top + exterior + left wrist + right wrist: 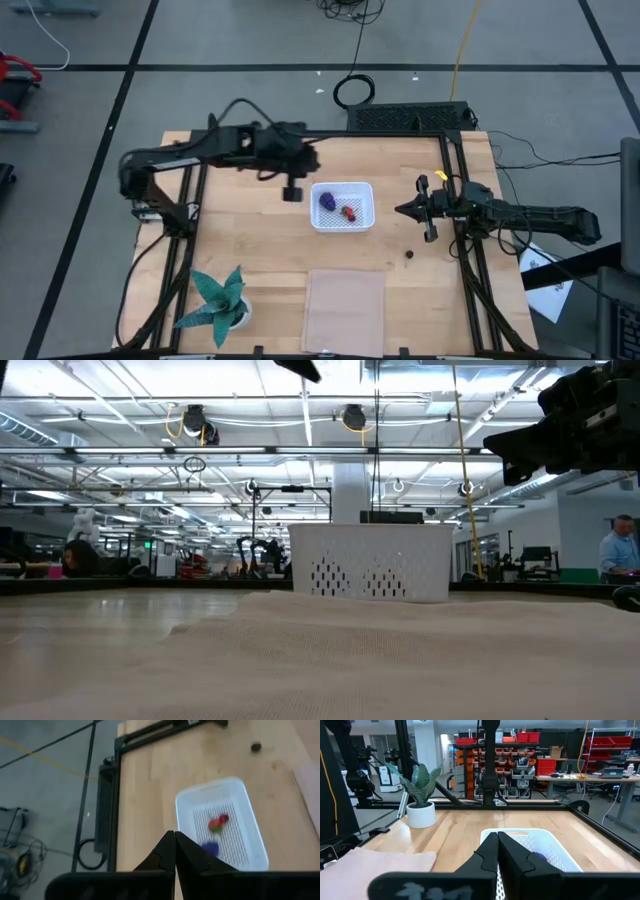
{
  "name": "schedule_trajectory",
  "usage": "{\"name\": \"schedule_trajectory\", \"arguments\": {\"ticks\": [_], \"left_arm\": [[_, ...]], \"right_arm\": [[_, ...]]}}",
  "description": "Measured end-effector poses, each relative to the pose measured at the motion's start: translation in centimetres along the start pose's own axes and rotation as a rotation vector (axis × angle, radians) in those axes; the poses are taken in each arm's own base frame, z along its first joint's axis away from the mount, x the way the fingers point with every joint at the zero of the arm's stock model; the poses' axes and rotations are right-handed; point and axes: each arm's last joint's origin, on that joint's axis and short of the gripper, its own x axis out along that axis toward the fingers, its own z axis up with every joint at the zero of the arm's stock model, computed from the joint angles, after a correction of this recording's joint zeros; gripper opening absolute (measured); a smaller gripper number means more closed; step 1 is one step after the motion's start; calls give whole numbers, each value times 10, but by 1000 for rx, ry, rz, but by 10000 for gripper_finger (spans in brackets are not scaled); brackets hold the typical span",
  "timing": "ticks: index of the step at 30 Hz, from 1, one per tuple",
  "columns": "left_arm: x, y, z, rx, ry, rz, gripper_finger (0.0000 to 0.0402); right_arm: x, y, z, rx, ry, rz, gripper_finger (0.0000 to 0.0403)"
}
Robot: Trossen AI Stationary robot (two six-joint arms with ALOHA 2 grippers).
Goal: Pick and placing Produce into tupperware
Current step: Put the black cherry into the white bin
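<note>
A: Item one, the tub [342, 205]. Where do you find it?

B: You find it at centre of the high view, slightly below the middle, white with a dotted floor. Inside: the purple lump [327, 200] on its left half, the red piece [349, 212] just right of it. In the left wrist view the same pair shows, red [217, 823] above purple [210, 848].

A: Item two, loose produce?

B: One dark ball [411, 254] on bare wood, lower right of the tub and well apart from it. You can see only one ball.

A: Item three, grippers?

B: Left gripper [291, 193] hangs just left of the tub's upper-left corner, fingers pressed together, nothing between them. Right gripper [403, 210] sits right of the tub, pointing at it, fingers likewise together and empty.

A: Item four, surface?

B: Pale wood table [250, 250] in a black frame. A pinkish sheet [344, 310] lies at lower centre; a teal potted plant [218, 298] stands at lower left.

A: Item five, room?

B: Grey floor with dark lines, cables and a black coil [354, 91] above the table. In the low view you get a lit hall behind the tub [370, 562], and a person [620, 550] at the right edge.
</note>
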Motion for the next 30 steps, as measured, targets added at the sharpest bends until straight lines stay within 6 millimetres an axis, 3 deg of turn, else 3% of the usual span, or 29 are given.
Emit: {"name": "schedule_trajectory", "arguments": {"ticks": [7, 10, 14, 19, 25, 30], "left_arm": [[-54, -5, -42, -75, -103, 67, 2], [-65, -10, -69, -114, -203, 0, 2], [-67, -19, -102, -142, -390, -101, 1], [-55, -27, -137, -184, -532, -189, 1], [-45, -36, -159, -190, -623, -176, 1], [-52, -44, -172, -216, -794, -132, 1]], "right_arm": [[0, 0, 0, -6, -1, 0, 0], [0, 0, 1, -8, -8, 0, 0], [0, 0, 2, -6, -22, 1, 0], [0, 0, 2, -5, -22, 0, 0], [0, 0, 2, -2, -21, 0, 0], [0, 0, 2, -1, -21, 0, 0]]}}
